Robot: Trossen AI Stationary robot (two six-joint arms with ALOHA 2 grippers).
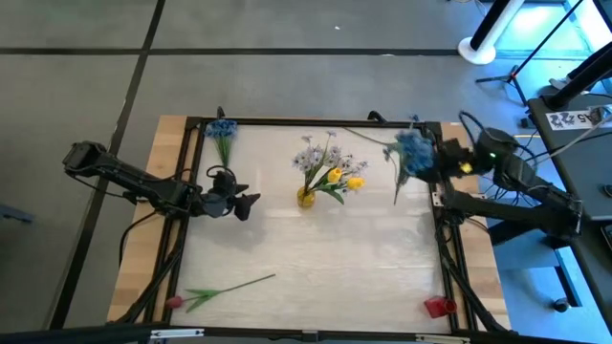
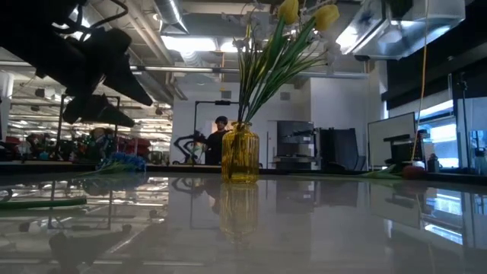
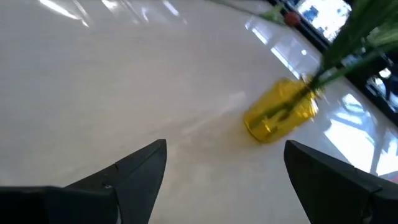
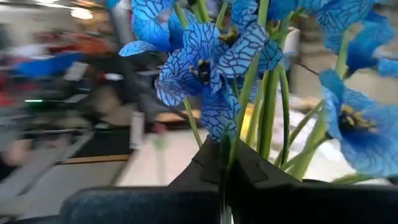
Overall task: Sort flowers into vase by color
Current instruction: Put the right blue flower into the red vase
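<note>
The blue flower bunch (image 1: 413, 151) could be dropped or twisted askew, since it is pinched only by thin stems low down while the heavy heads lean free; a swing toward the yellow vase (image 1: 306, 197) could also tip it. The right hand (image 4: 225, 163) is clamped shut on those stems, raised near the surface's (image 1: 316, 258) far right edge. The left hand (image 3: 225, 163) is held wide and empty, just left of the vase.

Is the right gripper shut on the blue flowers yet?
Shut: the right gripper pinches the green stems of the blue flower bunch, fingers meeting.
</note>
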